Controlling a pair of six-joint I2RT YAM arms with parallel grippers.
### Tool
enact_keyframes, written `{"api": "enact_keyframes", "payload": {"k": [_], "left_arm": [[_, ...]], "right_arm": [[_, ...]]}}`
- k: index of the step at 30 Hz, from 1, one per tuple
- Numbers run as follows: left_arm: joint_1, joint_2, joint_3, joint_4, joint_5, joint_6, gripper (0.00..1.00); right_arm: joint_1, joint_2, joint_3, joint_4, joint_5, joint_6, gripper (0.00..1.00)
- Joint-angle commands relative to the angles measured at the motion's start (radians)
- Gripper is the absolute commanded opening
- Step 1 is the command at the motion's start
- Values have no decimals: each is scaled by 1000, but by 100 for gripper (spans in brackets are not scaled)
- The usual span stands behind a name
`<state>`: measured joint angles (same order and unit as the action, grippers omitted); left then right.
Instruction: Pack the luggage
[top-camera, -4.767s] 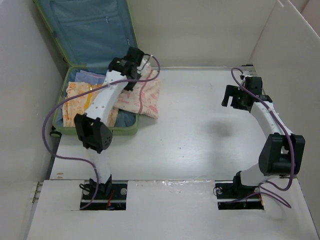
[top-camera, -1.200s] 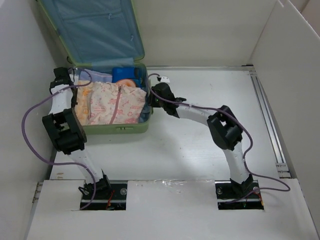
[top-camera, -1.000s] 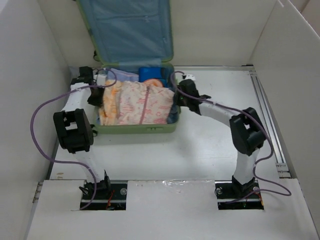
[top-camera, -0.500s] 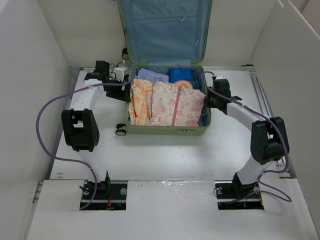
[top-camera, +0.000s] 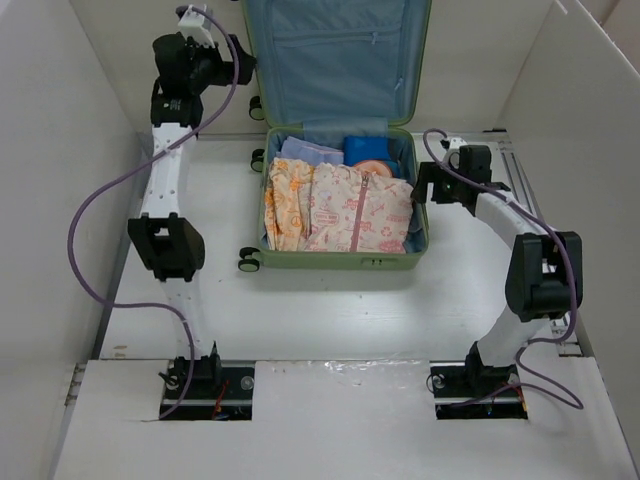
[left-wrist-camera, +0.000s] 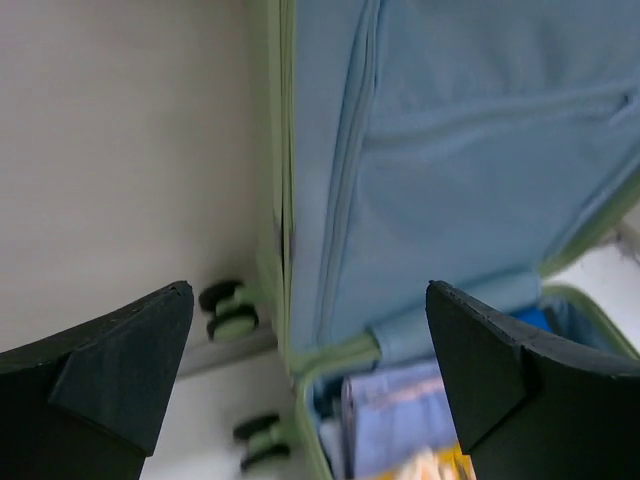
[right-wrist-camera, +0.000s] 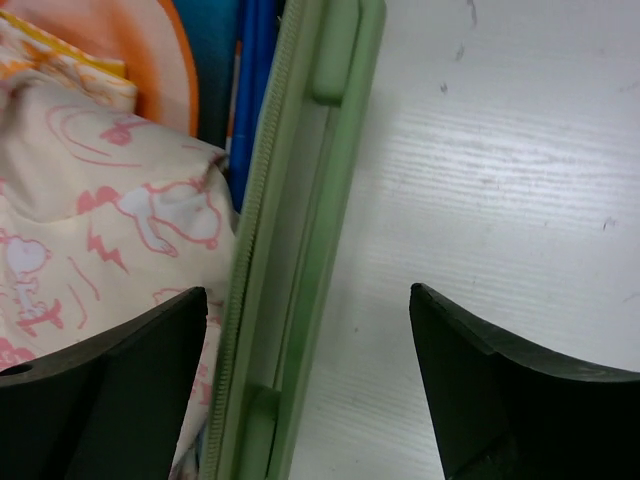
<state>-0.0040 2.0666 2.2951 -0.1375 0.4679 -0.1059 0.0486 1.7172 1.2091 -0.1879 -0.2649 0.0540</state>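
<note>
While the luggage (top-camera: 340, 262) lies open mid-desk, its upright lid (top-camera: 335, 60) stands just ahead of the left tool (left-wrist-camera: 310, 287), far from the right tool (right-wrist-camera: 308, 290); both gape wide, holding nothing.

Luggage lid (top-camera: 335, 60): top cut off by the upper edge.
Blue item (top-camera: 372, 148): partly buried under printed garment (top-camera: 340, 205).
Wheels (left-wrist-camera: 232, 310): blurred.
</note>
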Motion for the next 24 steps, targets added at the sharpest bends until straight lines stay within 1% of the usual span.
{"api": "enact_keyframes", "payload": {"k": [1,3,4,6,9,10,11,12,13,14,15,17,18,19,20,21,24], "left_arm": [[-53,108,146,160,-64,-69,100],[-103,164,191,196,-144,9,100],[-117,176,191,257,-172,9,100],[-131,217,201,326,-215,9,100],[-152,263,210,447,-323,21,89],[-152,273,210,470,-369,21,83],[-152,273,210,508,-370,21,66],[-152,285,210,509,-370,21,56],[-152,285,210,519,-359,21,44],[-152,285,210,519,-301,21,37],[-152,285,167,530,-270,31,25],[-152,230,89,564,-224,50,12],[-163,212,23,578,-224,66,4],[-163,184,-2,587,-212,80,0],[-163,172,-41,587,-184,104,0],[-163,159,-42,587,-167,118,0],[-163,96,-146,587,-100,187,0]], "right_arm": [[2,-5,75,39,-77,-33,87],[2,-14,75,39,-86,-23,87],[2,-14,84,39,-86,-23,88],[13,-24,84,18,-86,-14,88],[22,-24,105,-7,-77,10,88],[22,-34,106,-7,-77,10,88],[22,-34,115,-22,-67,10,88],[22,-34,124,-31,-66,10,88],[31,-47,124,-42,-66,20,88],[31,-62,124,-42,-53,20,88],[31,-62,124,-51,-34,20,88],[31,-88,124,-51,-21,20,88],[31,-103,124,-51,-11,20,88],[31,-103,124,-61,-1,20,88],[31,-116,124,-61,12,20,88],[31,-125,124,-61,12,20,88],[31,-148,124,-61,21,20,88]]}}
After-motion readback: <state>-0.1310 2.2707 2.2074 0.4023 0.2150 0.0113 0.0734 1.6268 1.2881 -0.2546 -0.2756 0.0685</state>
